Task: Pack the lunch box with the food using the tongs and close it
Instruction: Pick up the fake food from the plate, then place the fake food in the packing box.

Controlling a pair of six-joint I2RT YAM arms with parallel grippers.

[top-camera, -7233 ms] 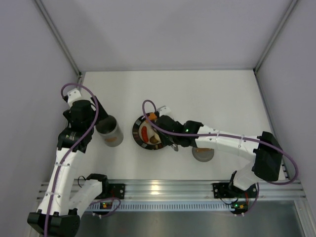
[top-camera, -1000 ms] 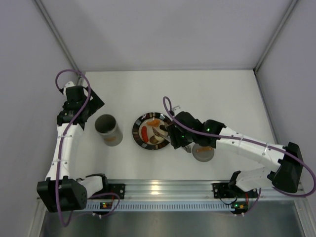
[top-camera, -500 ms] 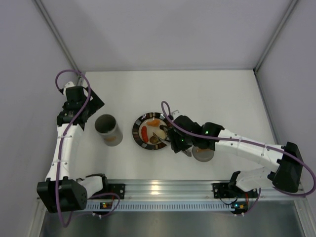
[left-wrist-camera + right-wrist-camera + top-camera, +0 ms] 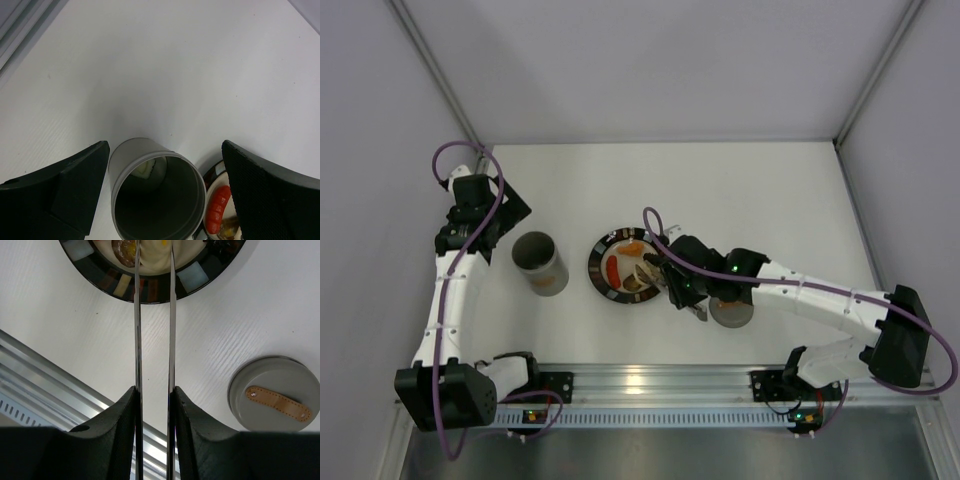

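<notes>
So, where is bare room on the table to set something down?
The far half of the table, from the plate to the back wall, is bare. Crowded: the near strip with lunch box, plate and lid.

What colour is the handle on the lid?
Orange-brown handle on a grey lid; clearest in right wrist view.

White table [image 4: 740, 180] enclosed by pale grey walls [image 4: 650, 60].
</notes>
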